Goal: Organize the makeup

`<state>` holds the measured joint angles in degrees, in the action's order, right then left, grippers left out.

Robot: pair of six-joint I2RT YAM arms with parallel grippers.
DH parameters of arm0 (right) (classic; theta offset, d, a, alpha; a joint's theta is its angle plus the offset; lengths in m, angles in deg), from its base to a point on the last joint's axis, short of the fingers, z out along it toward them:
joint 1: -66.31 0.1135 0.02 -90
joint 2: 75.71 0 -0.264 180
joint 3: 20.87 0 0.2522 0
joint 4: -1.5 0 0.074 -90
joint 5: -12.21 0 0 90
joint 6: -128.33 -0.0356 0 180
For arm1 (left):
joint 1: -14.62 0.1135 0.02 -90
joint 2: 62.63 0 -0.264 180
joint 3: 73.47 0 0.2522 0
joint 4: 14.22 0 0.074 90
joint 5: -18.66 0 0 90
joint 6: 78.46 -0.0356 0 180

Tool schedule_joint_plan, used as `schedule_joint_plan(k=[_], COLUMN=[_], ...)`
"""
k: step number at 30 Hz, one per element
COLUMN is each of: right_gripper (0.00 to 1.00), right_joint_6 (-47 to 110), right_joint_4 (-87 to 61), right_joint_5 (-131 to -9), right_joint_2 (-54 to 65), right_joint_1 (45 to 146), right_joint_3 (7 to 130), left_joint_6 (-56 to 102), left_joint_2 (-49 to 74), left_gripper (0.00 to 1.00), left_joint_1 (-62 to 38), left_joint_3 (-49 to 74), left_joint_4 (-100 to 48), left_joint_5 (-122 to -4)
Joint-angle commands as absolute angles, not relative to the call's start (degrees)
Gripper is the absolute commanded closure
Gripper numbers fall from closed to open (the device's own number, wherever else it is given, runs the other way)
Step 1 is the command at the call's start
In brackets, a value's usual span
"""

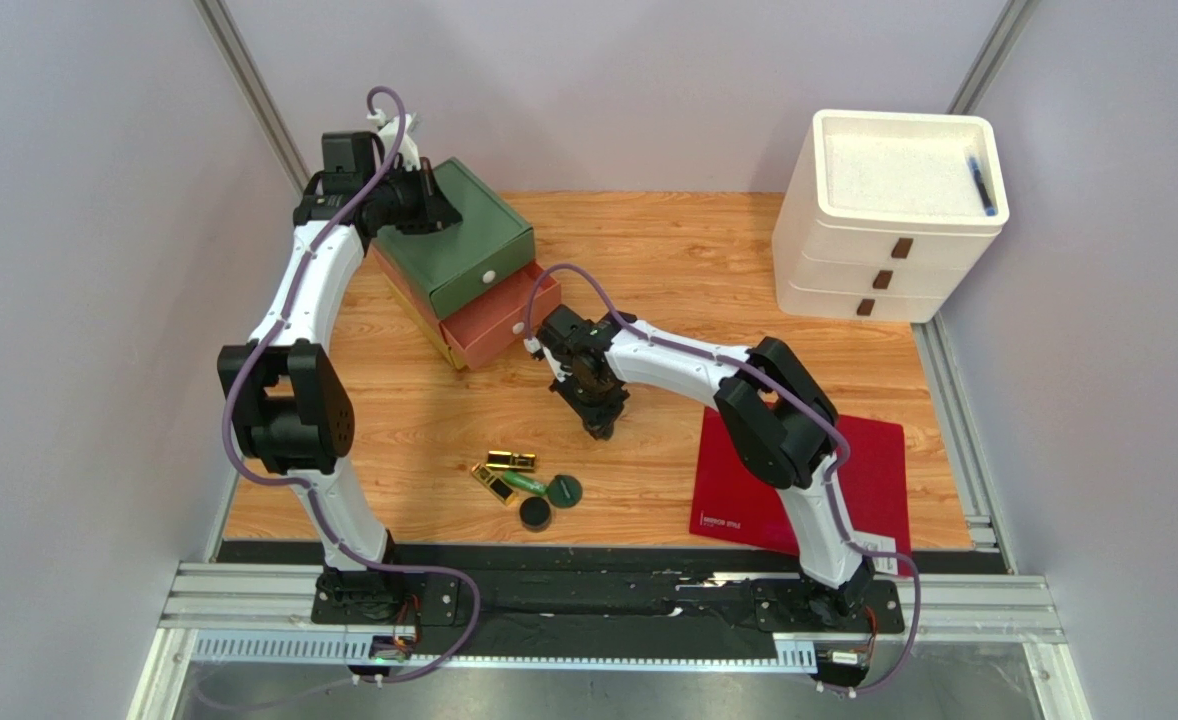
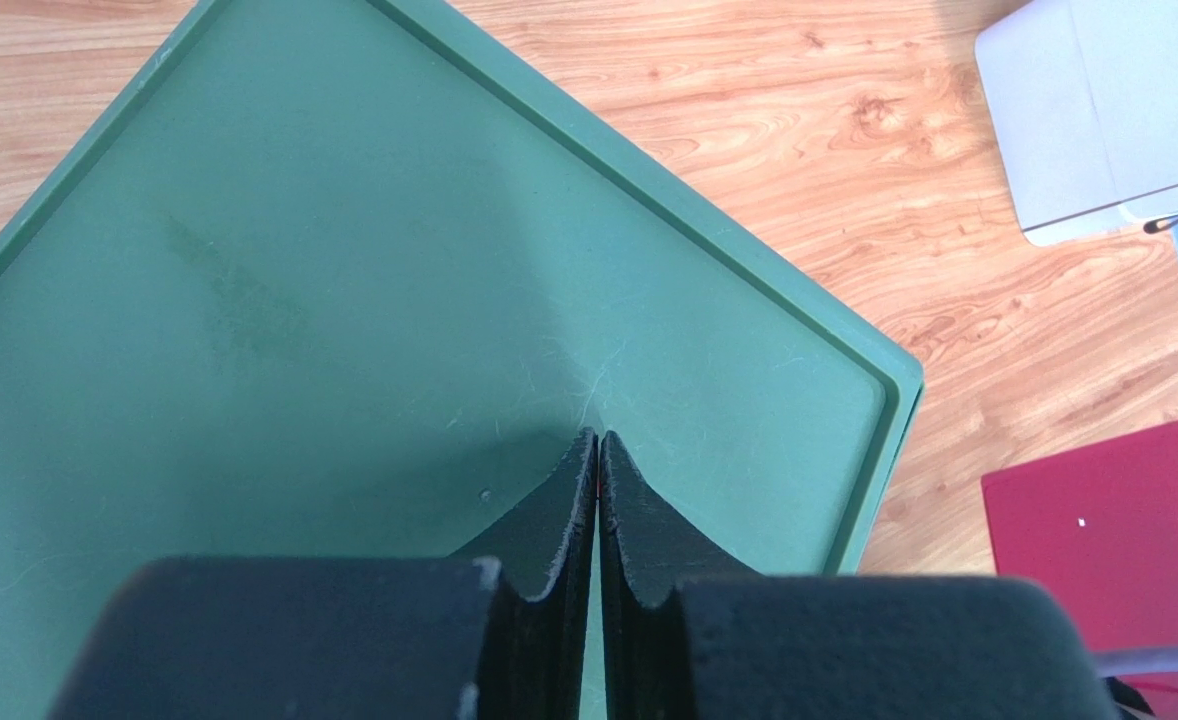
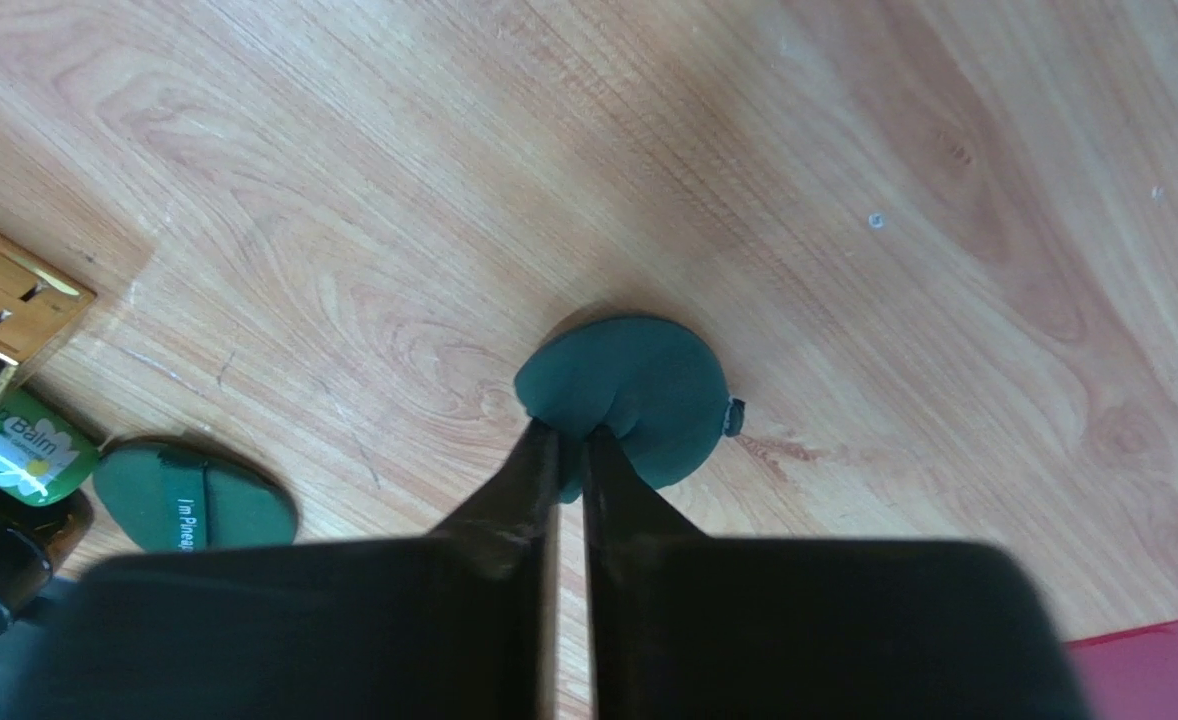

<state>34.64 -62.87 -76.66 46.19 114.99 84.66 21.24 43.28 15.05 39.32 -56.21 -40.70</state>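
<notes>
Setting: wooden table [image 1: 670,255] between grey walls, with both arm bases at its near edge.
Right pincer [image 3: 570,435]: clenched on the rim of a dark green round powder puff. Only a narrow edge sits between the tips, and the rest of the disc juts out beyond them.
Held powder puff, position: at the tips of the right pincer, low over bare wood. We cannot tell whether it has cleared the table.
Left pincer [image 2: 597,438]: clenched on nothing, tips pressed together, poised over the lid of the green drawer box [image 2: 325,300].
Loose makeup: second powder puff, a compact [image 1: 535,515], green tube [image 3: 9,450] and gold lipstick tubes [image 1: 513,459], huddled together to the left of the right pincer and nearer the bases.
Salmon drawer [image 1: 498,318]: beneath the green drawer box, beyond the right pincer and to its left. It juts out past the green one and stands open.
Other fixtures: white drawer unit [image 1: 881,225] well beyond the right pincer, to its right; red sheet [image 1: 851,465] on its right, nearer the bases.
Step in hand, our judgement: carrying the held powder puff toward a drawer.
Handling note: we judge the rim grip shallow, so the disc may pivot or slip. We would keep the wrist level, travel slowly and stay high enough to pass the drawer front. We would let go only once the powder puff is low over its place.
</notes>
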Motion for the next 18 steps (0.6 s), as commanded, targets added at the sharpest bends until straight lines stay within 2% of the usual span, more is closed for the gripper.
schedule_joint_plan(k=[1,5,11,15,18], right_gripper=[1.00,1.00,1.00,1.00,1.00], right_joint_6=[35.07,35.07,34.99,34.90,34.46], right_joint_4=[-60.16,-60.25,-58.85,-57.35,-57.61], right_joint_5=[-83.24,-82.80,-81.30,-78.68,-74.20], right_joint_2=[53.14,51.21,41.81,37.06,36.70], right_joint_1=[114.47,114.47,114.38,113.77,112.63], right_joint_3=[80.08,79.56,79.64,83.50,91.31], left_joint_6=[19.10,19.19,19.10,18.93,19.10], left_joint_2=[46.62,46.53,46.44,46.27,46.44], left_gripper=[0.92,0.92,0.92,0.92,0.92], left_joint_1=[14.80,14.89,14.88,14.89,14.80], left_joint_3=[35.30,35.30,35.39,35.30,35.48], left_joint_4=[-67.35,-67.35,-67.35,-67.35,-67.35], left_joint_5=[-43.91,-43.91,-43.83,-43.83,-43.65])
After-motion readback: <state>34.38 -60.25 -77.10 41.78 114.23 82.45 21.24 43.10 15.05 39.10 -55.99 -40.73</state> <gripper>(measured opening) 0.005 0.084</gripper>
